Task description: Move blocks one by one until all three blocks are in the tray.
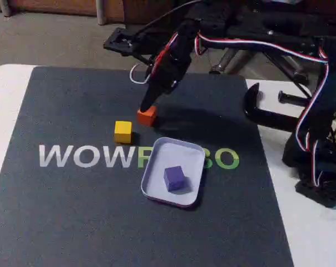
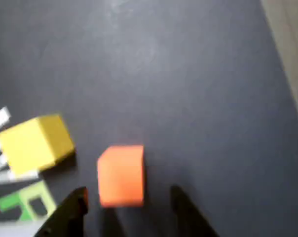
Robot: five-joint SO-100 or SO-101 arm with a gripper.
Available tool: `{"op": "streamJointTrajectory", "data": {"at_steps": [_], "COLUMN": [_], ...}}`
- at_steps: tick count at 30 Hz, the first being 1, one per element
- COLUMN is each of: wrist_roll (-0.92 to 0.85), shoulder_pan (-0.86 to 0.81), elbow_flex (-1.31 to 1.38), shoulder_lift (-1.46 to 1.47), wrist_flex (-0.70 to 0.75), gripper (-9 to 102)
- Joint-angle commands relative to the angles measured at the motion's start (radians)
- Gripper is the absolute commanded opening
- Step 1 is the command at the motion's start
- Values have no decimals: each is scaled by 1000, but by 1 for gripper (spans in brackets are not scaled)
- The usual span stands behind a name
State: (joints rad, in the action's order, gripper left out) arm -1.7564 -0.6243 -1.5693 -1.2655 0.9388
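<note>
The orange block (image 1: 147, 115) sits on the dark mat, and my gripper (image 1: 147, 108) has come down right over it. In the wrist view the orange block (image 2: 121, 174) lies between my two black fingertips (image 2: 72, 205), which stand apart on either side without touching it; the gripper (image 2: 127, 197) is open. The yellow block (image 1: 123, 132) rests just left of the orange one, also seen in the wrist view (image 2: 35, 143). The purple block (image 1: 174, 178) lies inside the pale tray (image 1: 157, 161), which stands in front of the other two blocks.
The dark mat (image 1: 73, 211) with "WOWROBO" lettering covers the white table. A black clamp (image 1: 268, 111) and the arm's base (image 1: 318, 167) stand at the right edge. Open mat lies to the left and front of the tray.
</note>
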Motion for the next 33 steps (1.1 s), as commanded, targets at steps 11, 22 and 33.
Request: {"op": "streamJointTrajectory", "data": {"at_steps": [11,22,33], "wrist_roll": [-69,-100,-78], "shoulder_pan": [-17,-9,57], "elbow_flex": [31,31,-46], "shoulder_lift": [55,60,-106], "wrist_flex": [-58,-61,-58], "gripper": [19,10,-8]}}
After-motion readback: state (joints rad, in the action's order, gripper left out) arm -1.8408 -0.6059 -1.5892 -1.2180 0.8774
